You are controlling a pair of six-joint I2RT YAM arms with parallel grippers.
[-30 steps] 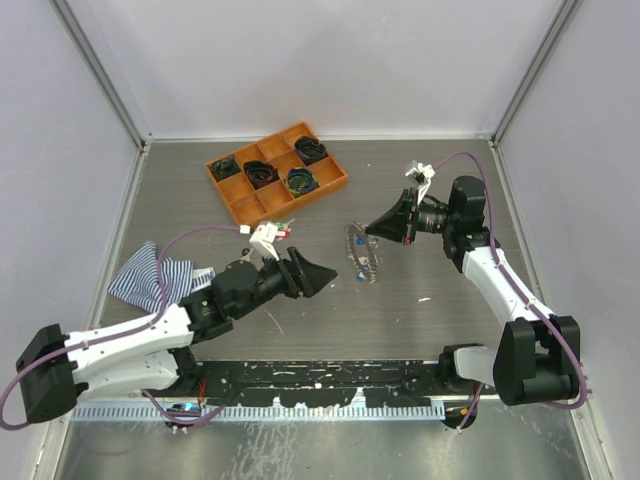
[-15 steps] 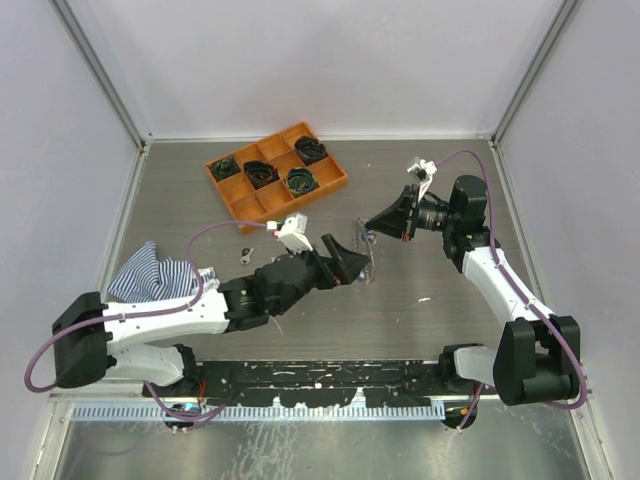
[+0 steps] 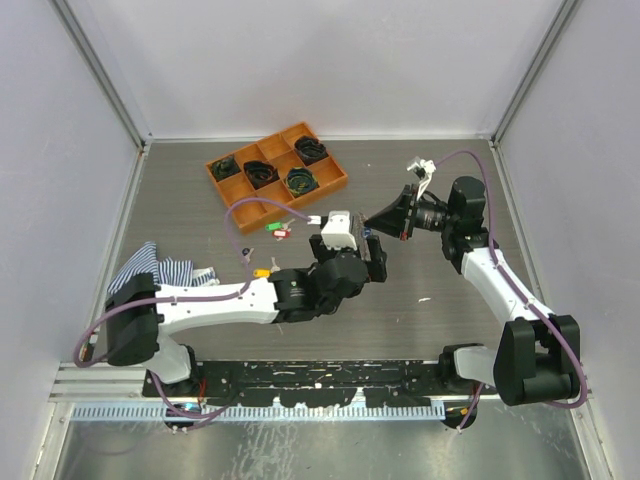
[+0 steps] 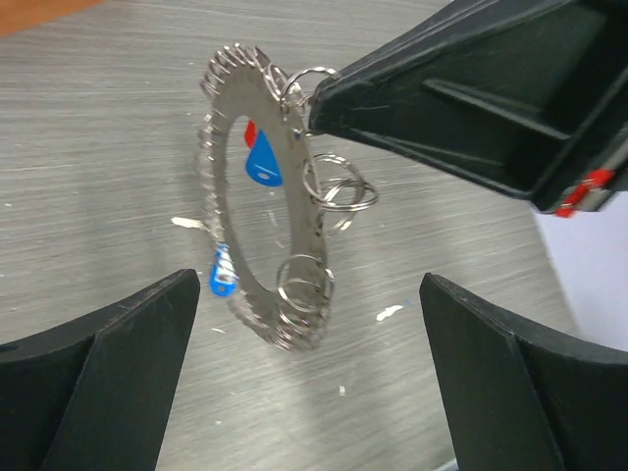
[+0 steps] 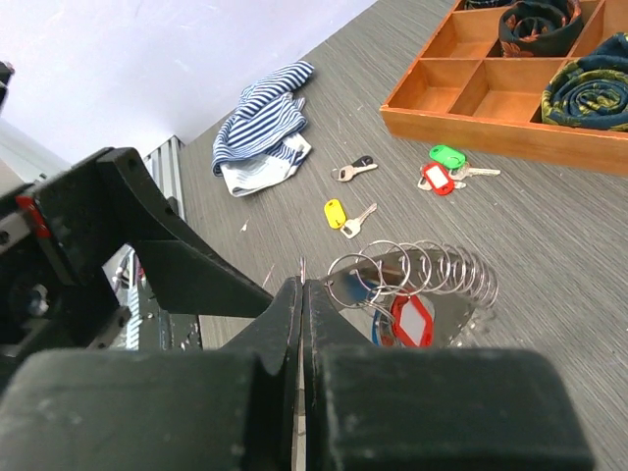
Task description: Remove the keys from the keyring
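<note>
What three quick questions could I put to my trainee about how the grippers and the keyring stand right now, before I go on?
1. True or false: the left gripper is clamped shut on the silvery, wire-fringed metal keyring.
2. Which tag colour hangs on the keyring? A yellow, B green, C blue.
3. Fill in: the ____ gripper pinches the keyring's rim, holding it on edge.
Key: 1 false, its jaws stand wide open, facing the ring. 2 C, small blue plastic tags; the yellow-tagged key and the green-tagged key lie loose on the grey table. 3 right gripper.
</note>
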